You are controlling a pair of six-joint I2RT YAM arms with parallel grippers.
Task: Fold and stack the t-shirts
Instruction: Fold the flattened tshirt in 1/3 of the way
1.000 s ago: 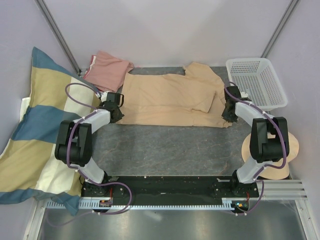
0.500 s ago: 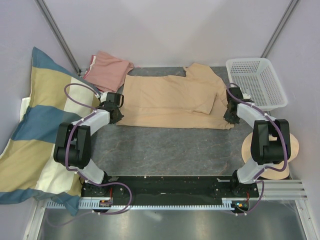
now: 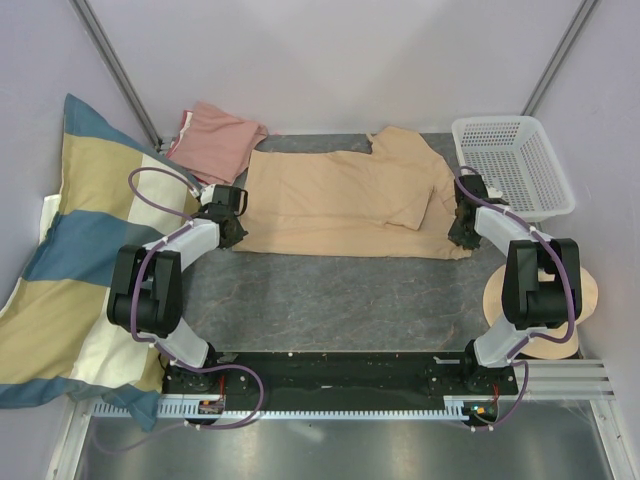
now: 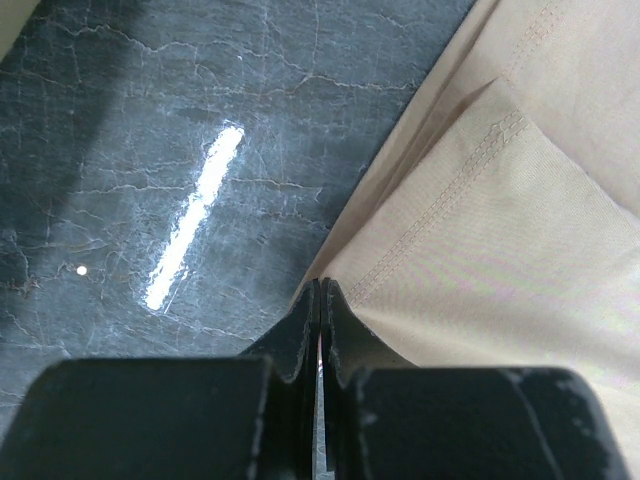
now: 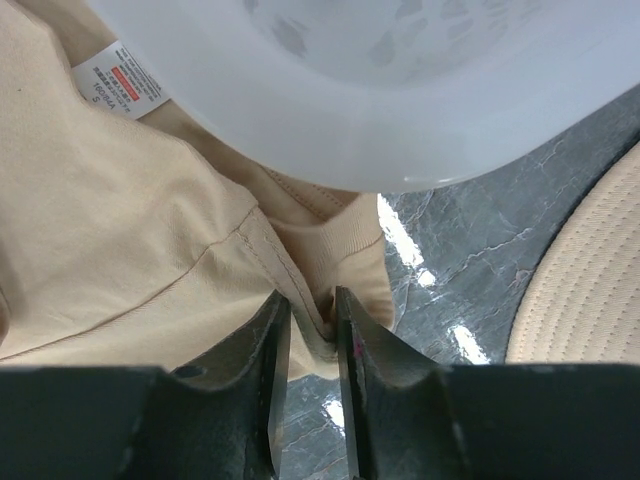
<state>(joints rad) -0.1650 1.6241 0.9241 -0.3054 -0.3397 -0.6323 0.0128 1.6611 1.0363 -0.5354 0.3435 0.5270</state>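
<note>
Dark marbled tabletop (image 3: 330, 290), lilac walls. Tan tee (image 3: 340, 200) lies flat across the far half, label end to the right beside the basket (image 3: 510, 160). Pink tee (image 3: 215, 140) is bunched in the far-left corner, just off the tan one. Left gripper (image 4: 319, 292) is clenched on the tan tee's near-left hem corner. Right gripper (image 5: 311, 305) is at the near-right corner, jaws parted, a ridge of cloth loose between them; reads as released. One gripper per end suits lifting the long edge evenly. Right side likely needs a fresh pinch first.
</note>
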